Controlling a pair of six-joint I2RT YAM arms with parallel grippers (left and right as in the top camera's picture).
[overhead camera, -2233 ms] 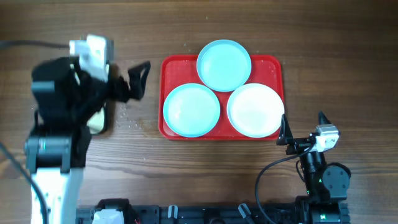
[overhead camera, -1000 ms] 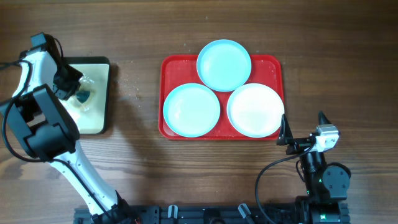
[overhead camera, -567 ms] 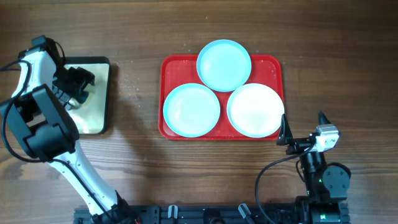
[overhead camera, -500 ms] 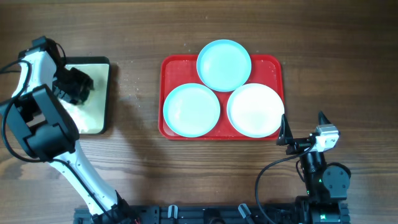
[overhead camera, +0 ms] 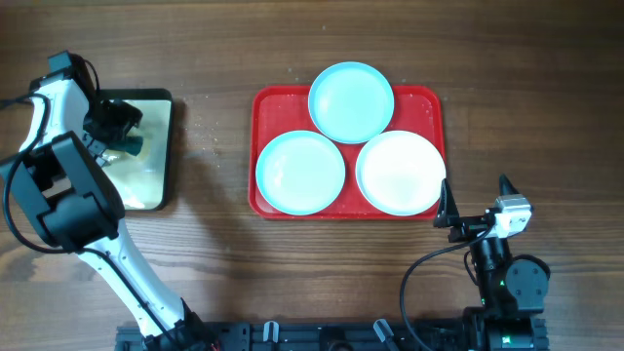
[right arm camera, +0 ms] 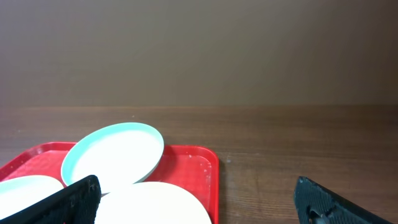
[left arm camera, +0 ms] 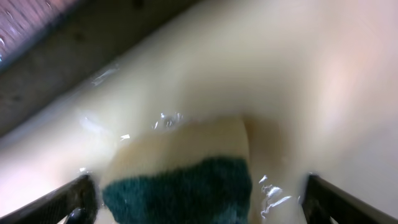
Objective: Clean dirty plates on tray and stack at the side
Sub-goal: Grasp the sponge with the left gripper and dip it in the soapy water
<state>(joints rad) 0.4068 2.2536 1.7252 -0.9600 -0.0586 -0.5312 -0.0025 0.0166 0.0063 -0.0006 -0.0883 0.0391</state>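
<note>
The red tray (overhead camera: pixel 268 103) holds three plates: a light-blue one (overhead camera: pixel 351 101) at the back, a light-blue one (overhead camera: pixel 300 172) front left, and a white one (overhead camera: pixel 400 173) front right. My left gripper (overhead camera: pixel 123 133) is down in the small black-rimmed tray (overhead camera: pixel 158 180), far left of the plates. It is open, its fingers on either side of a yellow and green sponge (left arm camera: pixel 186 180) without closing on it. My right gripper (overhead camera: pixel 474 203) is open and empty just off the red tray's front right corner. The right wrist view shows the white plate (right arm camera: pixel 155 205) and the back blue plate (right arm camera: pixel 115 155).
The black-rimmed tray's pale inside (left arm camera: pixel 280 74) looks wet and glossy. Small crumbs lie on the wood (overhead camera: pixel 205 146) between the two trays. Bare wooden table lies right of the red tray (right arm camera: pixel 298 162).
My left arm swung down from over the table's left side into the black-rimmed tray. Over the last second its gripper shifted slightly around the sponge. The right arm and the plates have not moved.
</note>
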